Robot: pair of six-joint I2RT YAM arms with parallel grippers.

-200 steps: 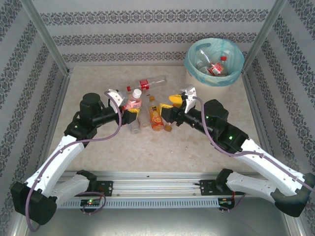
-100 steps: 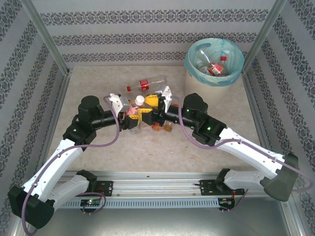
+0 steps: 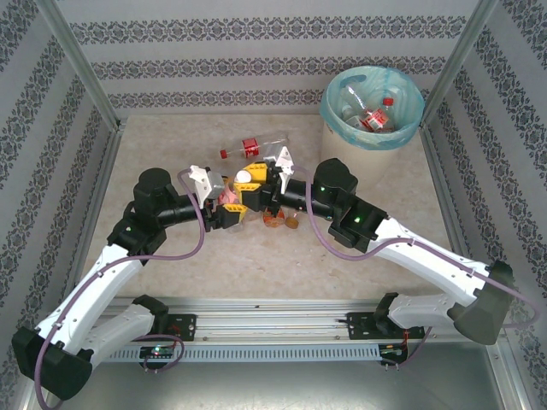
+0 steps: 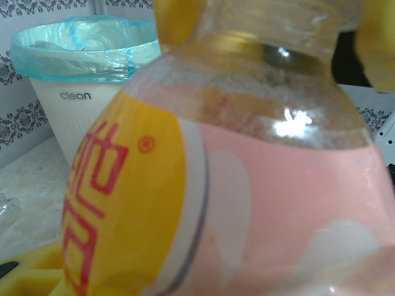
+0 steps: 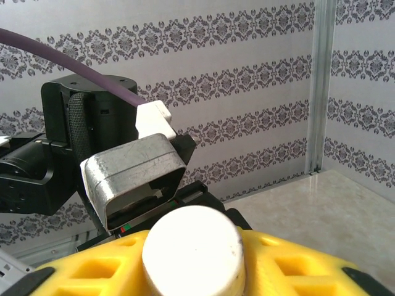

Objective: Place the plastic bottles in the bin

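A bottle with a pink and yellow label (image 4: 247, 203) is held upright in the air above mid-table, and my left gripper (image 3: 228, 206) is shut on its body. One of its yellow fingers (image 4: 28, 274) shows low beside the label. My right gripper (image 3: 249, 182) reaches in from the right, its yellow fingers (image 5: 92, 271) closing on both sides of the bottle's white cap (image 5: 192, 250). A clear bottle with a red label (image 3: 252, 145) lies behind them. An orange bottle (image 3: 273, 219) lies partly hidden under the right arm. The bin (image 3: 372, 107) stands at the back right.
The bin (image 4: 80, 92) has a teal liner and holds several bottles (image 3: 376, 116). A small brown cap (image 3: 292, 222) lies on the table by the orange bottle. Patterned walls and metal posts enclose the table on three sides.
My right arm swung left, away from the orange bottle, and its jaws closed in on the pink bottle's cap. The left arm kept its hold and moved a little sideways and up.
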